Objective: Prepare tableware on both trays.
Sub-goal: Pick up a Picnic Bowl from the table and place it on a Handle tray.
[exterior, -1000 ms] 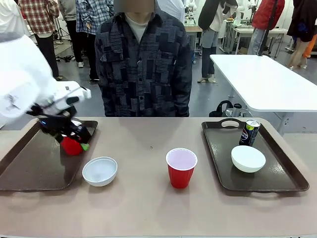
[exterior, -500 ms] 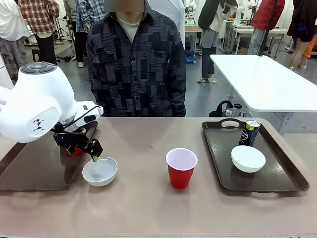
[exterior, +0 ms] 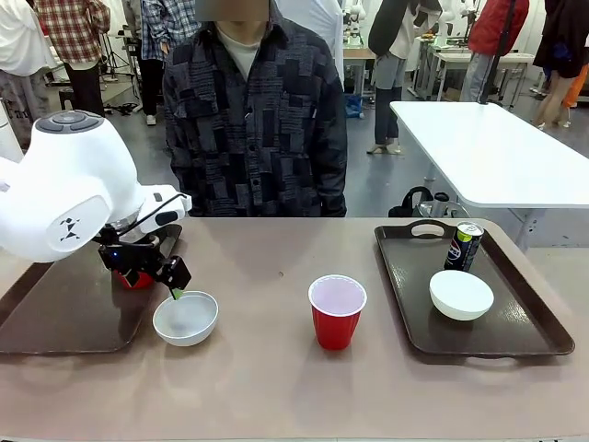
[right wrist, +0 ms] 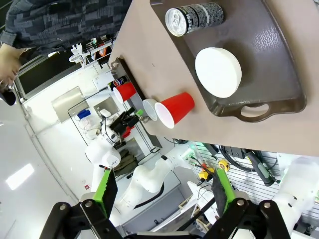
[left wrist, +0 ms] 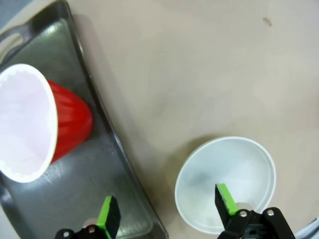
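The left end effector (left wrist: 167, 206) is held wide open with nothing gripped, low over the near right edge of the left tray (exterior: 55, 313). One finger is set over the inside of a white bowl (exterior: 185, 317) and the other over the tray floor, so that the tray's rim is straddled; whether the bowl is touched cannot be told. This bowl is placed on the bare tabletop (exterior: 276, 387), just beside the tray. A red cup (left wrist: 45, 124) is seen inside the left tray, towards its far right corner, partly hidden behind the end effector in the front view. A second red cup (exterior: 337, 311) is stood upright on the tabletop between the two trays. On the right tray (exterior: 534, 322) a second white bowl (exterior: 461, 294) is set, and a black can (exterior: 463, 246) is stood upright just behind it. The right end effector (right wrist: 163, 184) is held high off to the side of that tray, spread wide and empty.
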Available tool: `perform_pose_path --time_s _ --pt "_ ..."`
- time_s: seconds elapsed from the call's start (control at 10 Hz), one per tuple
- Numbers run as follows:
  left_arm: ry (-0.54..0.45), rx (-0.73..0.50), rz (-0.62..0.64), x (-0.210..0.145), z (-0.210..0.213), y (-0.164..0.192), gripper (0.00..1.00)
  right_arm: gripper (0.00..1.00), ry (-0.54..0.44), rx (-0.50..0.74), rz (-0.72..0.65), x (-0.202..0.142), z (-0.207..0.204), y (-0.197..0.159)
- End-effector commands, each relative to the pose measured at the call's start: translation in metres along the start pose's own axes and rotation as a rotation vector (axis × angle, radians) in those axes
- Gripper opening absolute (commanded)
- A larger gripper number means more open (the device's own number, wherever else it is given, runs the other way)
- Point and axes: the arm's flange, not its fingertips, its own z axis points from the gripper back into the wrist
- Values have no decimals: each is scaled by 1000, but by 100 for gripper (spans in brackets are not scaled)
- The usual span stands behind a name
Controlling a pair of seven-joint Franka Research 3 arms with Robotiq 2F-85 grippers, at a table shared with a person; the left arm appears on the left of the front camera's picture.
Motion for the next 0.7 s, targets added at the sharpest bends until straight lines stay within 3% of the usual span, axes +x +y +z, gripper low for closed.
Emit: perform_pose_path --time_s 0.0,0.2,0.3,0.4,0.5,0.6 --pt "61 -19 60 -3 -8 -4 100 100 1 6 -1 -1 0 1" --pt "132 -29 90 2 -22 -7 100 100 1 6 -1 -1 0 1" --pt "112 -56 72 4 -28 -7 46 100 1 6 -1 -1 0 1" --pt "110 -61 61 3 -28 -8 44 100 1 6 -1 -1 0 1" --pt "107 -71 70 5 -27 -7 0 100 1 6 -1 -1 0 1" --pt "109 -74 79 5 -28 -6 0 100 1 6 -1 -1 0 1"
